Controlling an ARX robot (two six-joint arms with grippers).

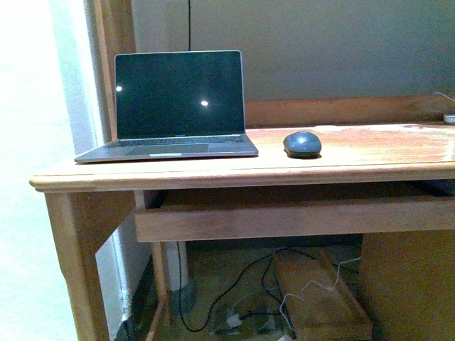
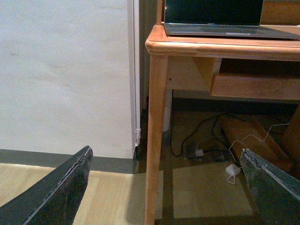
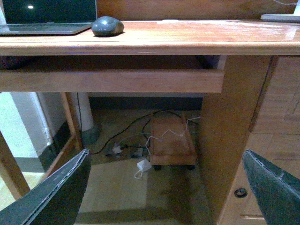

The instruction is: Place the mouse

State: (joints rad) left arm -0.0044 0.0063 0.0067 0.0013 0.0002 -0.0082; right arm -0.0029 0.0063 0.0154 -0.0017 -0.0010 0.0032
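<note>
My left claw [image 2: 164, 187] is spread wide and holds nothing, hanging low beside the table [image 2: 187, 47] leg. My right claw [image 3: 164, 187] gapes just as wide, empty, below the table edge. The mouse [image 1: 302, 143] sits on the table, just right of the open laptop [image 1: 174, 106]. No writing is legible.

1 mouse [image 1: 302, 143]; 1 laptop [image 1: 174, 106]; 1 desk [image 1: 370, 167]; 2 grippers
</note>
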